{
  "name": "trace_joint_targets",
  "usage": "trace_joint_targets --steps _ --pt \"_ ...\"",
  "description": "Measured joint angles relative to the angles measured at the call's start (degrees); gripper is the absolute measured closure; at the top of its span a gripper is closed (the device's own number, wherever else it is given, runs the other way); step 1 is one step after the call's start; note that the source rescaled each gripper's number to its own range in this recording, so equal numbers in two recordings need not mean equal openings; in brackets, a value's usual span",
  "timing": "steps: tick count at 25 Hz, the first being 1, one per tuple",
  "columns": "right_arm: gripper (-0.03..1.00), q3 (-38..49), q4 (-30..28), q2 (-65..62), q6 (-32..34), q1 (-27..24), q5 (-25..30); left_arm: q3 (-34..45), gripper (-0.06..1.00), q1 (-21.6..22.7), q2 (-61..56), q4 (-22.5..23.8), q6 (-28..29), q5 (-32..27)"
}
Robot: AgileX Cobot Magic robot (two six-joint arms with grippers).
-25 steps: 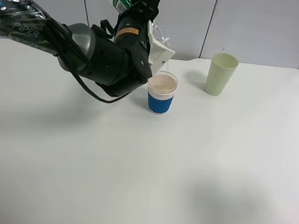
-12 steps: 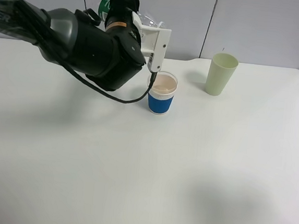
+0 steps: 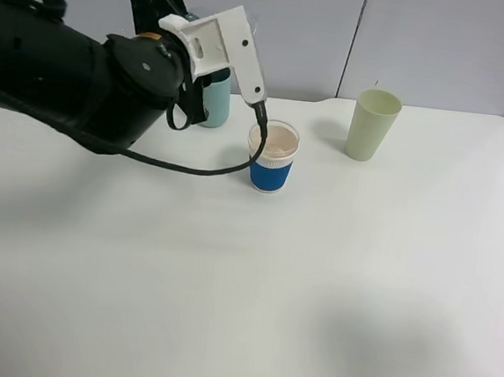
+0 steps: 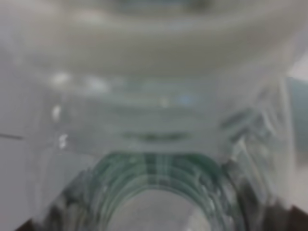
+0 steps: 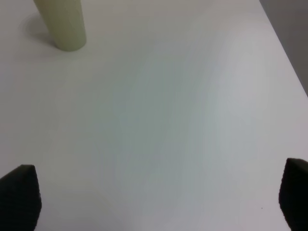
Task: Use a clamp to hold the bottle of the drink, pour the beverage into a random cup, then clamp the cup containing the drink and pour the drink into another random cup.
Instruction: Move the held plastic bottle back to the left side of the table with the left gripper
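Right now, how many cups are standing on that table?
3: a blue-sleeved paper cup in the middle, a pale green tumbler back right, and a teal tumbler partly hidden behind the arm. The arm could hide more.

The setting was a robotics test station in a lab-type room. A plain white table (image 3: 224, 310) formed the whole work surface. Flat grey wall panels (image 3: 441, 46), divided by dark vertical seams, stood behind it. A black robot arm (image 3: 59, 75) with loose cabling reached over the table. The props on it were 3 cups: a blue-sleeved paper cup (image 3: 270, 168), a teal tumbler (image 3: 215, 106) and a pale green tumbler (image 3: 371, 128).
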State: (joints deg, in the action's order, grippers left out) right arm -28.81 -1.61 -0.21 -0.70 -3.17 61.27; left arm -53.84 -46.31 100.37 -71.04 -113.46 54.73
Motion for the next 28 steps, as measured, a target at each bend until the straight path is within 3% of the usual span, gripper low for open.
trace_joint_targets --steps 4,8,13,20,24,28 --pt "-0.02 0.00 0.00 0.00 0.00 0.00 0.00 6.28 0.90 1.24 -5.32 0.50 12.73 -7.48" --pt "-0.02 0.00 0.00 0.00 0.00 0.00 0.00 13.48 0.90 4.02 -10.40 5.94 31.00 -11.31" --pt "-0.02 0.00 0.00 0.00 0.00 0.00 0.00 22.54 0.90 9.27 -16.06 18.86 57.21 -11.75" --pt "-0.02 0.00 0.00 0.00 0.00 0.00 0.00 32.23 0.90 18.81 -19.80 36.93 87.91 -10.02" --pt "-0.02 0.00 0.00 0.00 0.00 0.00 0.00 36.89 0.90 24.63 -19.99 45.14 101.76 -6.14" --pt "-0.02 0.00 0.00 0.00 0.00 0.00 0.00 39.95 0.90 29.51 -19.83 54.30 109.02 -3.94"
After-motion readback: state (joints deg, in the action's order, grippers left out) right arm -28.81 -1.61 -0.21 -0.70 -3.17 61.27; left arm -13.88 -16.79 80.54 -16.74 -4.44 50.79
